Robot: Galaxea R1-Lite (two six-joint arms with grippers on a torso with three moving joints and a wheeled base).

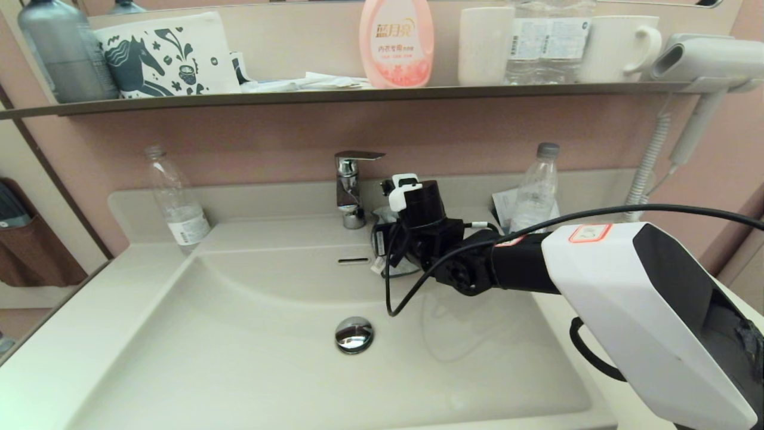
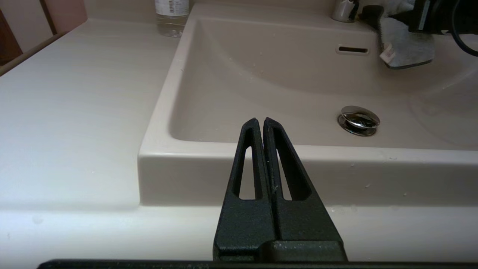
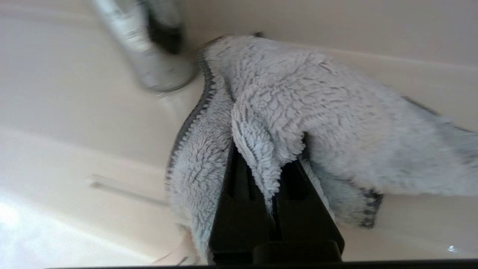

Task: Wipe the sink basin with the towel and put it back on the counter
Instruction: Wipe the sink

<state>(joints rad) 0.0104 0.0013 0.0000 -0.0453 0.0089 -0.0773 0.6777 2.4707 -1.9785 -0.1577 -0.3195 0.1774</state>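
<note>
Two grippers show: the right gripper (image 3: 274,186), fingers closed on the fluffy light-blue towel (image 3: 298,112), hangs at the far rim of the cream-white rectangular sink basin (image 1: 239,358) beside the chrome faucet (image 1: 351,188); the left gripper (image 2: 260,123), fingers pressed together and empty, idles near; returning the towel to the tabletop (image 2: 74,112) likely remains.

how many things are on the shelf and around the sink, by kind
Clear plastic bottles on the counter: 2, left and right
Grey bottle on the shelf: 1
Pink detergent bottle: 1
White cups: 2
Water bottle pack: 1
Patterned pack: 1
Hair dryer: 1
Faucet: 1
Towel, held by the right tool: 1
Total: 11
</note>
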